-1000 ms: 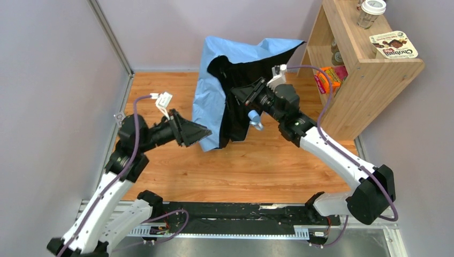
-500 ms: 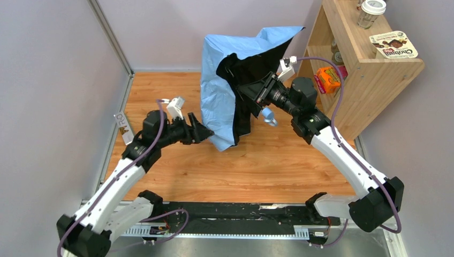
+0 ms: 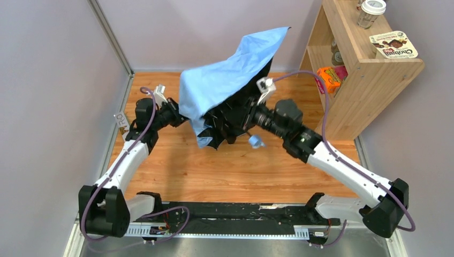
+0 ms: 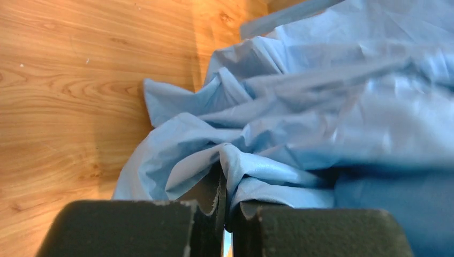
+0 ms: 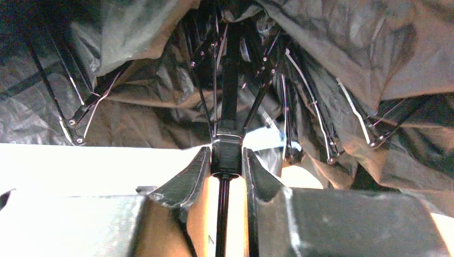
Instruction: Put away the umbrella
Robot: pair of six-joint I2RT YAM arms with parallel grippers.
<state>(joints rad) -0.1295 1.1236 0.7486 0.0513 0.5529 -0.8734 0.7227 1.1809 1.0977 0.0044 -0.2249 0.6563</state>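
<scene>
The umbrella hangs half open over the middle of the floor, with its sky-blue canopy tilted toward the left and its dark underside facing the right arm. Below the canopy dangles its small light blue handle. My left gripper is shut on a fold of the blue fabric at the canopy's left edge. In the top view its tips are hidden under that edge. My right gripper reaches in under the canopy and is shut on the black slider on the shaft. Thin ribs fan out around it.
A wooden shelf unit stands at the back right, close to the right arm's elbow. It holds an orange box, a lidded cup and a snack box. Grey walls close off the left and back of the wooden floor.
The left gripper moved down to the canopy's left edge and shut on the fabric. The canopy swung from upright to tilted over leftward, and the right arm shifted sideways with the shaft.
</scene>
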